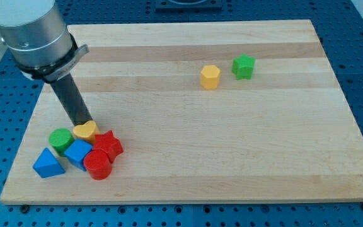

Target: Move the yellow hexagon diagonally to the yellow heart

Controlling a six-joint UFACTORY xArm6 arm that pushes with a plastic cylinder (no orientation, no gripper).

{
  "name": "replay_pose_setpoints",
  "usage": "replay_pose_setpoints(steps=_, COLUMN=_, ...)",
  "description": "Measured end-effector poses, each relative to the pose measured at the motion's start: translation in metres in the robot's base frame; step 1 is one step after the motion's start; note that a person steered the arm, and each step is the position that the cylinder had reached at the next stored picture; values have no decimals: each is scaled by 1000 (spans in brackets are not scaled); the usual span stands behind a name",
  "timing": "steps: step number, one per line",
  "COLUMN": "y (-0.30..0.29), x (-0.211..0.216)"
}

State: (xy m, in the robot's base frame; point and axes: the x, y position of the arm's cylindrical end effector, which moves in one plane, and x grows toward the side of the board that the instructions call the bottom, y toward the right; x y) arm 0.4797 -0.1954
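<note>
While my tip touches yellow heart, yellow hexagon lies well apart — upper right.

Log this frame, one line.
my tip touching yellow heart | yellow hexagon far upper right, beside green star | push not begun

Grey metallic cylindrical arm housing, dark band and flange at its base, straight dark rod, my tip

The wooden board carries a yellow hexagon, green star, and a lower-left block cluster.
</note>
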Motion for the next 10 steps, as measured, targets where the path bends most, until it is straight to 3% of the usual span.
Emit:
replay_pose_setpoints(steps=2, y=34, x=-95)
replay_pose_setpoints(steps=4, y=146, x=-152)
replay_pose_setpoints(steps=6, y=251, x=-150)
replay_pose_setpoints(steps=7, y=269, x=-133)
replay_pose_setpoints(steps=10, y=218, x=-99)
